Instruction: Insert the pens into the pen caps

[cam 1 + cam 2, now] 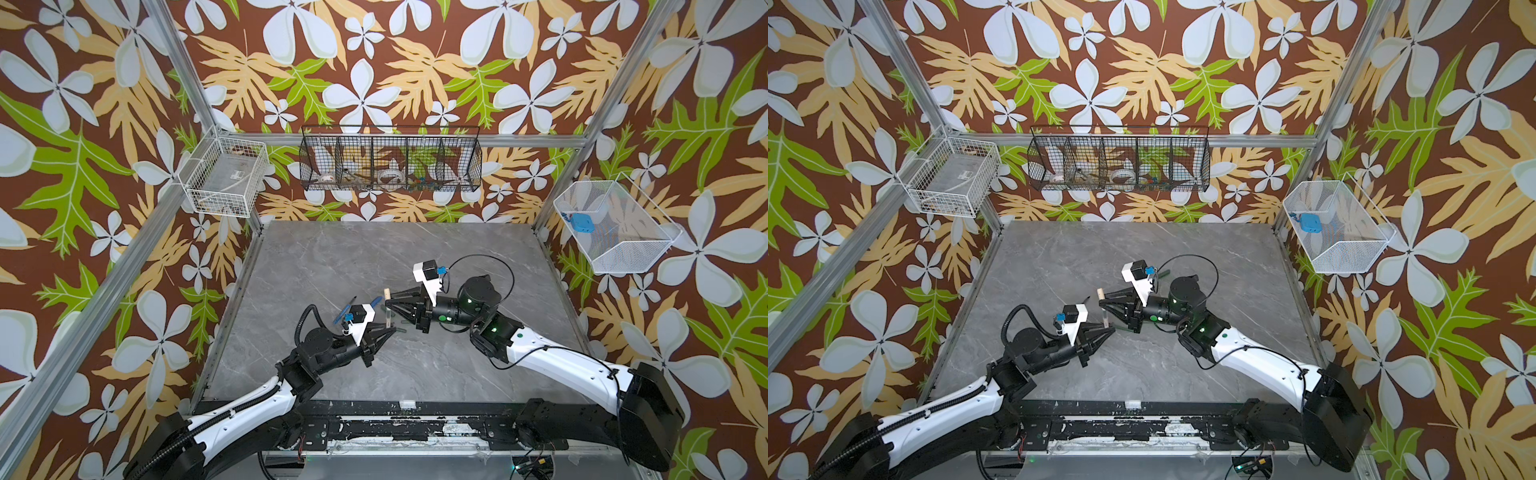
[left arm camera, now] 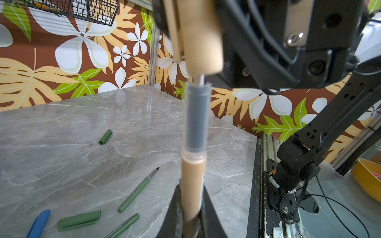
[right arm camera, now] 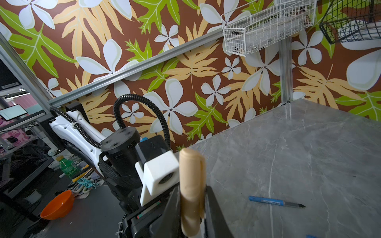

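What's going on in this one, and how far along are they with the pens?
The two arms are joining the tan set in the air above the table. The left gripper is shut on the tan pen, and the right gripper is shut on the tan cap. The pen's tip sits just at the cap's mouth with its grey front section exposed, so it is not pushed home. Among others, a green pen, a green cap and a blue pen lie loose, uncapped.

tan pen (image 2: 192,181), tan cap (image 3: 190,185), grey marbled table (image 1: 332,257)
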Robot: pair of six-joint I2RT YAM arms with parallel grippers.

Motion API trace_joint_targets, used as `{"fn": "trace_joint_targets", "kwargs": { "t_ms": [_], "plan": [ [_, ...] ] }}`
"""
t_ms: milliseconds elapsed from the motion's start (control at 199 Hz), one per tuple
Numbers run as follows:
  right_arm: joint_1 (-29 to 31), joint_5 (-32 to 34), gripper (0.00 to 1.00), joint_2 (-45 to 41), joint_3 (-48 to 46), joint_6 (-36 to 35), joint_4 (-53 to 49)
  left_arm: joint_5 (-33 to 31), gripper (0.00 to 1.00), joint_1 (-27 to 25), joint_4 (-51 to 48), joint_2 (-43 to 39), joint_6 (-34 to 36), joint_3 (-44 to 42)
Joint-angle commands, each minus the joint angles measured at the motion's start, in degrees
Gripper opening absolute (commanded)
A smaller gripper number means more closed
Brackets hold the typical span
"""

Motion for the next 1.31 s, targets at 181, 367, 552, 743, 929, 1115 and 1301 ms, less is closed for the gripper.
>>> {"fn": "trace_joint_targets", "kwargs": {
  "t_ms": [181,367,552,743,929,1115,1301],
  "plan": [
    [0.06,0.16,0.18,-0.11,-0.62,1.22,2.27,-0.2,0.0,0.03,1.97,-0.42,-0.11,-0.01],
    [0.1,0.08,0.18,0.34,-2.28,3.39,5.41,-0.55,0.0,0.04,1.82,-0.77,-0.09,-0.02],
    [0.34,0.86,0.18,0.49,-2.74,2.98,4.33,-0.72,0.0,0.04,1.53,-0.87,0.0,0.0],
    [1.07,2.65,0.18,0.61,-2.14,0.89,2.45,-0.11,0.0,0.03,1.47,-0.25,0.0,0.35],
    [1.31,2.98,0.18,1.93,-1.05,0.03,2.51,0.65,0.0,0.07,1.25,0.45,0.0,0.72],
    [1.3,4.38,0.18,0.5,-0.98,-1.88,-0.9,-0.31,0.0,0.05,1.2,-0.81,0.09,0.27],
    [1.27,5.06,0.19,-1.8,-2.47,-2.04,-1.23,-0.3,0.0,0.09,1.26,-0.89,-0.08,0.27]
  ]
}}
